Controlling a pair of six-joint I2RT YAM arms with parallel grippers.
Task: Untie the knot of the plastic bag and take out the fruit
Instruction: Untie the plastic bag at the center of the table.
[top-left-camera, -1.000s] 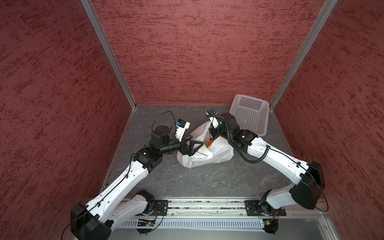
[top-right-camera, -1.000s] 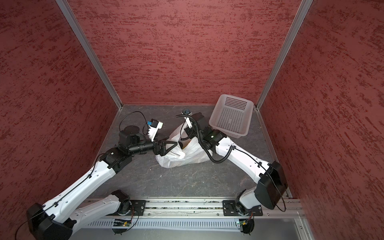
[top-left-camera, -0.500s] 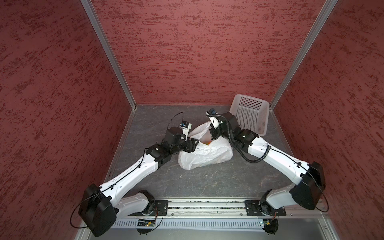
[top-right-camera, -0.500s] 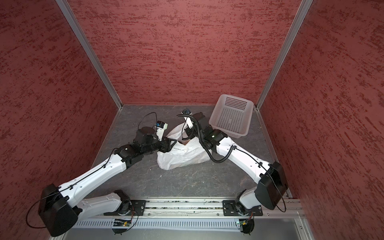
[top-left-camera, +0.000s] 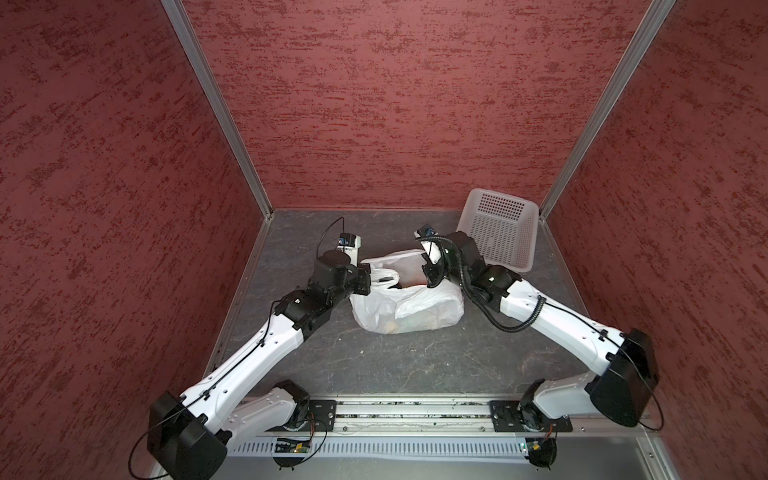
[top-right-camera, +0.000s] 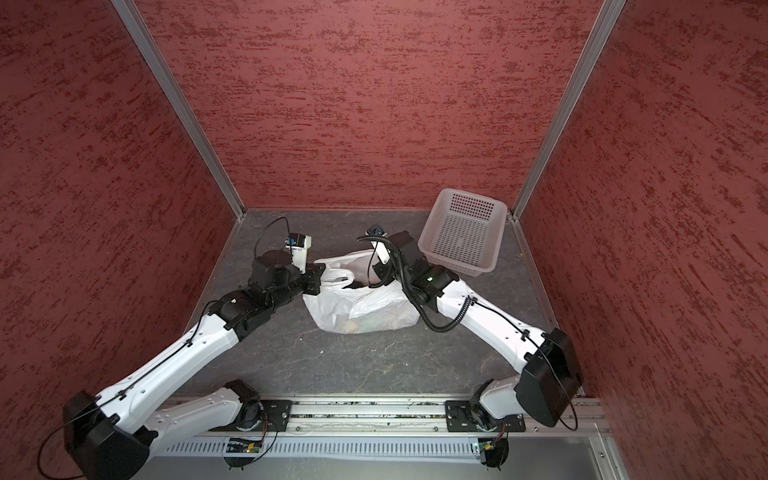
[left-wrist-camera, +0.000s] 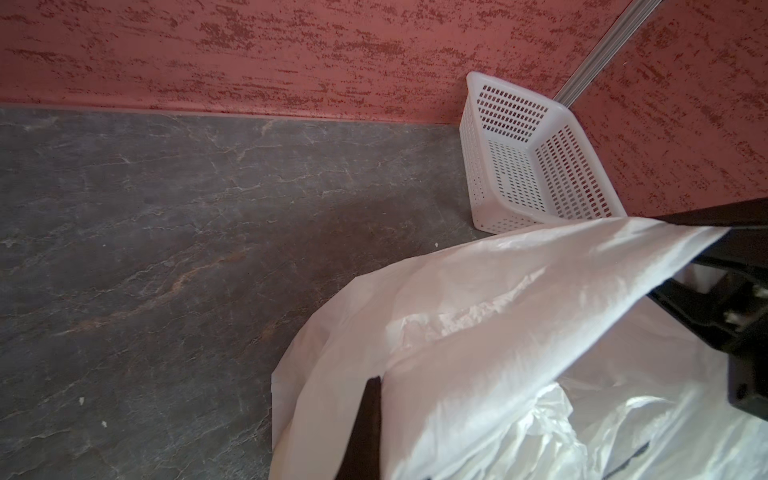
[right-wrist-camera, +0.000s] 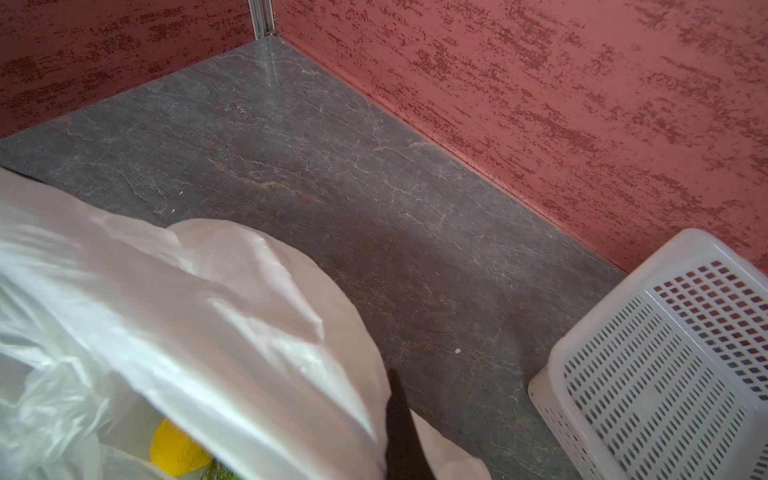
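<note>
The white plastic bag (top-left-camera: 407, 307) (top-right-camera: 361, 307) lies mid-table with its mouth spread open between my two grippers. My left gripper (top-left-camera: 376, 280) (top-right-camera: 328, 282) is shut on the bag's left handle edge. In the left wrist view one dark finger (left-wrist-camera: 365, 424) pokes out of the film. My right gripper (top-left-camera: 430, 278) (top-right-camera: 376, 280) is shut on the far right rim, with film draped over its finger (right-wrist-camera: 397, 419). Fruit shows inside: a yellow piece (right-wrist-camera: 174, 446) and dim shapes through the film (top-left-camera: 415, 322). The knot is not in view.
A white perforated basket (top-left-camera: 498, 232) (top-right-camera: 461, 232) (right-wrist-camera: 665, 374) leans in the back right corner, close behind my right wrist. Red walls close in three sides. The arms' base rail (top-left-camera: 407, 415) runs along the front edge.
My left arm drew back to the left and lower, and its open jaws closed on the bag's left edge. The bag's raised top sank lower and wider. My right arm stayed put.
</note>
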